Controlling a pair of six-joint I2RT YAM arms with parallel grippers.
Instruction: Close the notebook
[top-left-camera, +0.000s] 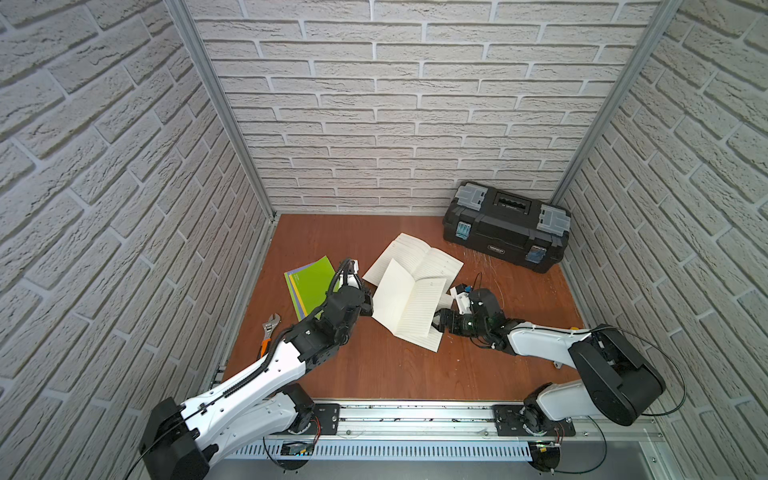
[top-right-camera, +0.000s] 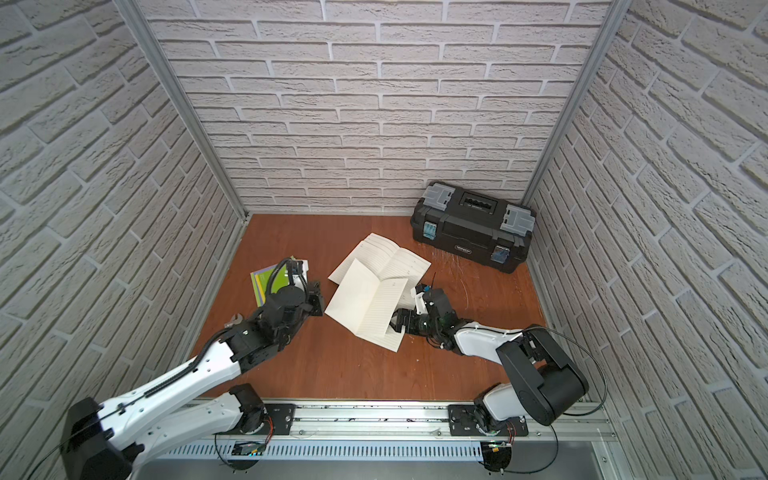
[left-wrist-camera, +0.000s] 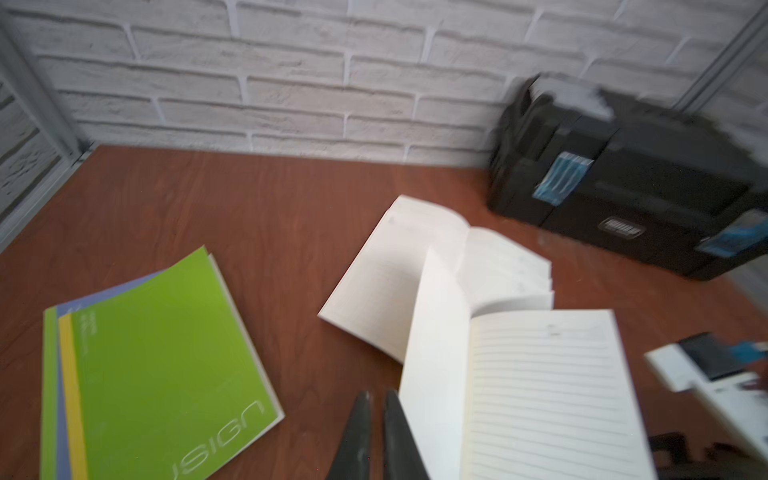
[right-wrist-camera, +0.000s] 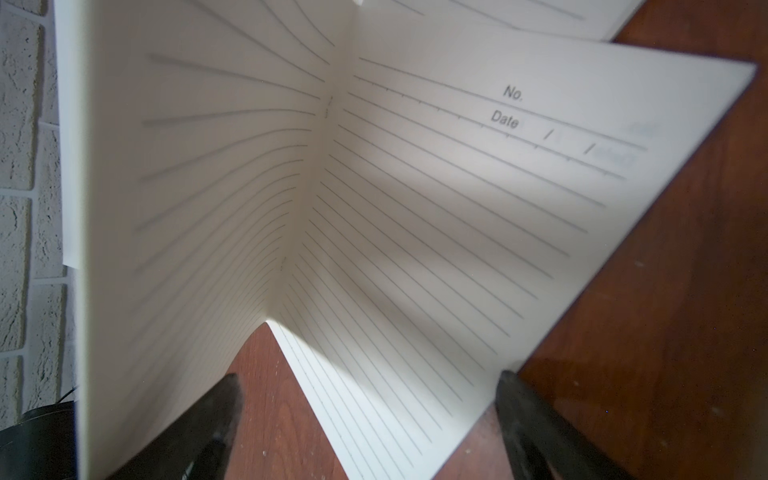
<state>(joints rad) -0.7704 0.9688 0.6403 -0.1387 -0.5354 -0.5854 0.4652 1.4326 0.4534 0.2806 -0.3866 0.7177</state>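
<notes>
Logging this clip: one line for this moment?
near notebook half open | left end effector shut, beside it | right end effector open at its edge

Lab test cell: faux-brick panel walls (top-left-camera: 415, 104), aluminium frame (top-left-camera: 224, 112), 2 rail-mounted arms (top-left-camera: 266, 370), wood-look tabletop (top-left-camera: 395, 374), black toolbox (top-left-camera: 505, 232).

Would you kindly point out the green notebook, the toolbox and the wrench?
green notebook (top-left-camera: 309, 282): in a top view, cover
toolbox (top-left-camera: 511, 215): in a top view, lid
wrench (top-left-camera: 272, 321): in a top view, head

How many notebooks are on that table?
3. A closed green notebook on the left; an open notebook lying flat near the toolbox; a half-folded notebook overlapping it. Coloured edges under the green one may be more.
</notes>
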